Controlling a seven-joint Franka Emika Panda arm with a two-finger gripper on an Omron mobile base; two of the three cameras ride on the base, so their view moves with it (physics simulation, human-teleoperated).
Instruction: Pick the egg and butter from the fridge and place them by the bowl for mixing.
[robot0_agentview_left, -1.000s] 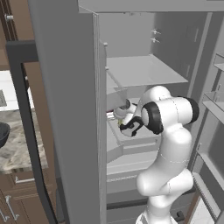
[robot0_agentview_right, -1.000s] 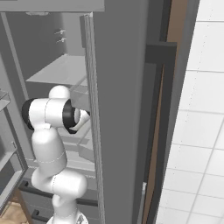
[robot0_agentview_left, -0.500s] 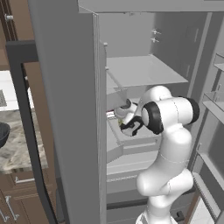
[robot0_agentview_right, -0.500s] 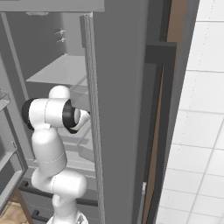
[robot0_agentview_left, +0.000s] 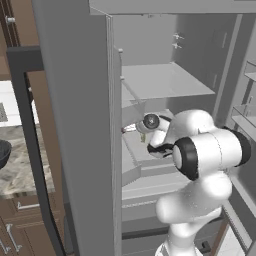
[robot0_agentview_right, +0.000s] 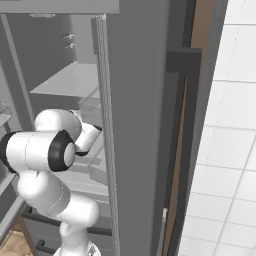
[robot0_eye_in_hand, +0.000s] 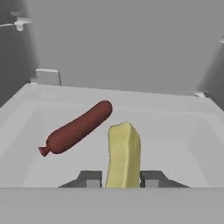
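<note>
- Left base view: the fridge (robot0_agentview_left: 75, 125) stands with its door swung open; pale grey shelves and a drawer show inside.
- The white arm (robot0_agentview_left: 205, 160) rises from the lower right and bends forward into the middle compartment, wrist turned down over the open drawer (robot0_agentview_left: 131, 150).
- The gripper itself is hidden behind the wrist in this view; cannot tell its state from here.
- At the left edge, on the speckled counter (robot0_agentview_left: 20, 170), a slice of the dark bowl (robot0_agentview_left: 4, 152) is in view, well apart from the fridge interior.
- Brown wooden cabinets (robot0_agentview_left: 20, 225) sit below that counter.
- Right base view: the same arm (robot0_agentview_right: 45, 150) comes up from the lower left and reaches behind the grey door edge of the fridge (robot0_agentview_right: 135, 125); the hand is hidden behind that edge.
- A white tiled wall (robot0_agentview_right: 225, 150) fills the right side.
- Hand view: the camera looks into a pale grey drawer (robot0_eye_in_hand: 26, 131) with low walls.
- The butter (robot0_eye_in_hand: 124, 153), a yellow stick, stands between the two finger tips of the gripper (robot0_eye_in_hand: 122, 178); both pads press against its sides, so the jaws are clenched on the butter at its near end.
- The stick points away from the hand toward the drawer's back wall.
- A dark red sausage (robot0_eye_in_hand: 76, 127) lies on the drawer floor, just beside the butter on its left, slanting toward the back wall; the two appear apart, not touching.
</note>
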